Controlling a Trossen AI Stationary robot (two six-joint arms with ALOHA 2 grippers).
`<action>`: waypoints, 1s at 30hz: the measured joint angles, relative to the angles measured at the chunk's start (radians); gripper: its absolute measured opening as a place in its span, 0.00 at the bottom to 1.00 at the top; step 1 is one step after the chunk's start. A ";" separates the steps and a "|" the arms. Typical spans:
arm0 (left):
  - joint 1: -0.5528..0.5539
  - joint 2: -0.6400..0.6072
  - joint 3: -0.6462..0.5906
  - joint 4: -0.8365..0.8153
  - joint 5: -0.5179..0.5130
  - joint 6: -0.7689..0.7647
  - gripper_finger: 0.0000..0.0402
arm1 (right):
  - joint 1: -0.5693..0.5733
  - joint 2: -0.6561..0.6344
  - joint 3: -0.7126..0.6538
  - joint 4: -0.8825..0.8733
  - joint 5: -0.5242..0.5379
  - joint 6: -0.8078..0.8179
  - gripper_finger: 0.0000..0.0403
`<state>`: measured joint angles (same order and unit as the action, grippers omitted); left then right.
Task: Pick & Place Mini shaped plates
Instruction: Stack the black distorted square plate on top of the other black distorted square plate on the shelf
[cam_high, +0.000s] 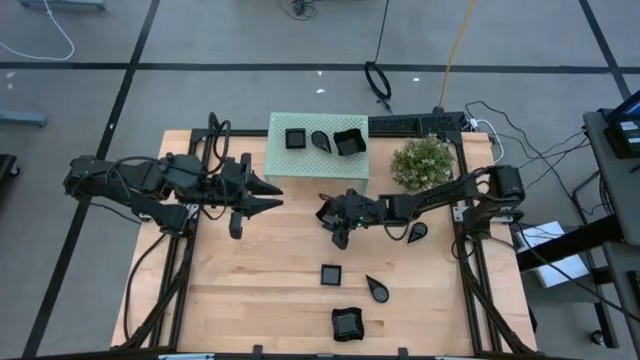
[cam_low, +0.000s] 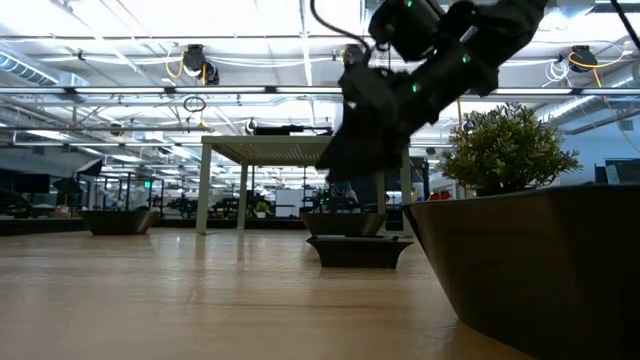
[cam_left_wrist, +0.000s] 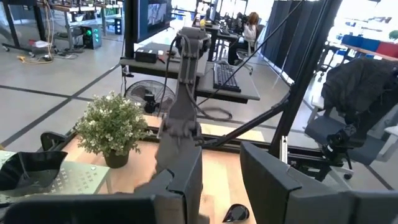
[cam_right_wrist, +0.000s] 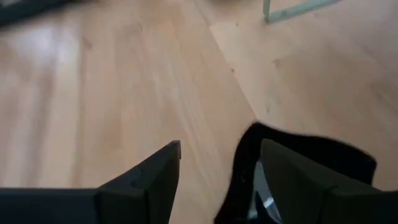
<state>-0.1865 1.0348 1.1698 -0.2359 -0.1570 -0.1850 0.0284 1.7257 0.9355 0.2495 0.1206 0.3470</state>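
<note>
My right gripper (cam_high: 335, 218) (cam_right_wrist: 219, 144) is open, low over the middle of the table. Its fingers are still above a glossy black dish (cam_right_wrist: 311, 152) (cam_low: 345, 222) that appears to sit on the wood. Neither finger is inside the dish. On the table lie a square dish (cam_high: 331, 273), a teardrop (cam_high: 377, 289), a curved-rim square (cam_high: 347, 323) and another teardrop (cam_high: 417, 232). Three more dishes rest on the mint-green stand (cam_high: 285, 165): a square (cam_high: 296, 139), a teardrop (cam_high: 321, 141) and a curved-rim square (cam_high: 348, 142). My left gripper (cam_high: 268, 195) (cam_left_wrist: 221, 186) waits open over the table's left half. My right gripper does not yet have the dish's wall (cam_right_wrist: 245, 155) between its spread fingers, coming slanting down from the table's right. The wall lies below the fingers, but I cannot tell whether it touches the inner one. The outer finger stands clear of it.
The bushy green plant (cam_high: 422, 162) stands just beyond my right arm, near the table's far right corner. The stand fills the far middle. Bare wood lies along the near left (cam_high: 240, 290). Black frame rails run down both table sides.
</note>
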 joint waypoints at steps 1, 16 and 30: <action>0.000 0.000 0.000 0.000 0.000 0.000 0.28 | 0.004 0.014 -0.001 0.009 0.020 -0.024 0.52; 0.000 0.000 0.000 -0.002 0.000 -0.004 0.28 | 0.007 0.141 -0.001 0.052 0.041 -0.079 0.50; 0.000 0.000 0.000 -0.008 0.000 -0.001 0.28 | 0.021 0.135 -0.001 0.034 -0.028 -0.092 0.03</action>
<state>-0.1867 1.0348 1.1698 -0.2440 -0.1570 -0.1856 0.0498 1.8605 0.9349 0.2837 0.0926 0.2546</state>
